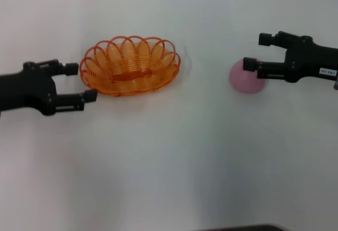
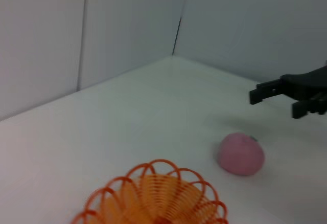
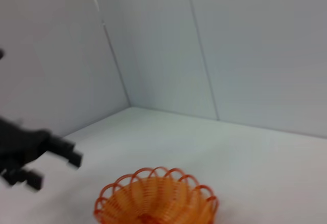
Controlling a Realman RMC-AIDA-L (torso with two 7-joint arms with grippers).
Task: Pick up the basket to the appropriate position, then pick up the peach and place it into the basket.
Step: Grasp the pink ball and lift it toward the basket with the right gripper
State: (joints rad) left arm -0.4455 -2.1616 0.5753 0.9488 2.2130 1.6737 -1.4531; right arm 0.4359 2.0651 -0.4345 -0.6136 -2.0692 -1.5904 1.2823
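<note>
With the basket (image 1: 130, 66) unlifted on the surface (image 1: 169, 162), the open, empty left hand (image 1: 84, 82) is set at its left rim, while the open right hand (image 1: 254, 51) is poised over the peach (image 1: 244, 80), well right of the basket.

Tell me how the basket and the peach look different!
The basket is orange; the peach is pink. The basket is a wide, open oval of wire loops; the peach is a small solid ball. Both sit on the white table, each beside an open gripper.
</note>
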